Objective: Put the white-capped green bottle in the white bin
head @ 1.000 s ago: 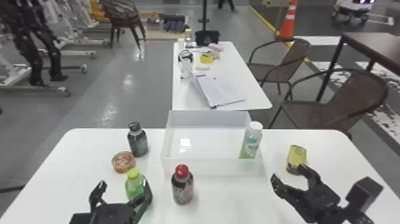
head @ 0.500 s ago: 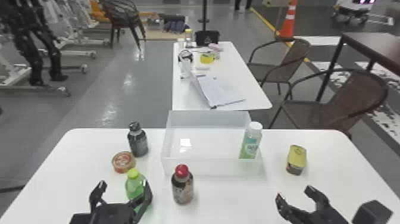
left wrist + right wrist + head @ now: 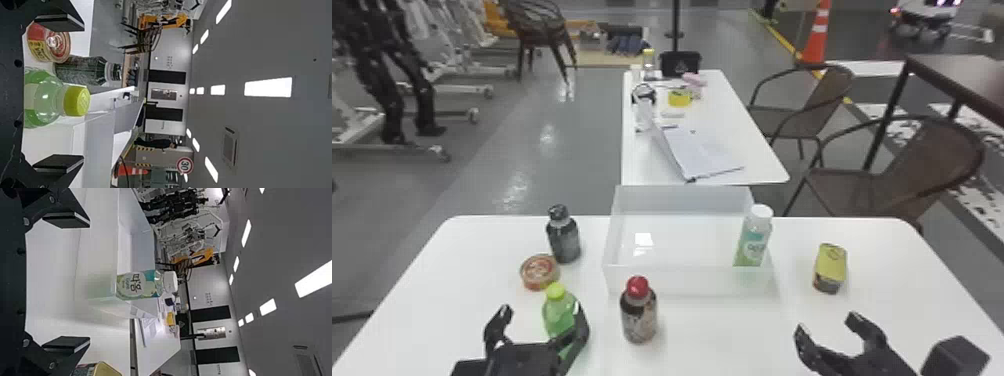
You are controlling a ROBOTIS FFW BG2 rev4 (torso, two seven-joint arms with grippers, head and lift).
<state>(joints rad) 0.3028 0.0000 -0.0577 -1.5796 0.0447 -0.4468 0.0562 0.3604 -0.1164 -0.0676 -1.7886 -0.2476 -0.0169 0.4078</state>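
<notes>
Drawn back from the yellow can (image 3: 832,265), the right gripper (image 3: 827,322) sits open, a stretch of tabletop (image 3: 722,335) between it and the white bin (image 3: 682,281), whose near right corner holds the white-capped green bottle (image 3: 753,244), while the left gripper (image 3: 542,310), also open, sits by the yellow-capped green bottle (image 3: 558,315).

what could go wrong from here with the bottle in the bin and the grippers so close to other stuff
The white-capped green bottle stands upright by the side of the white bin; a bump to the bin might tip it.
The left gripper's open fingers are just short of the yellow-capped green bottle, so a forward move could knock it over.
The right gripper is near the yellow can and may nudge it.
</notes>
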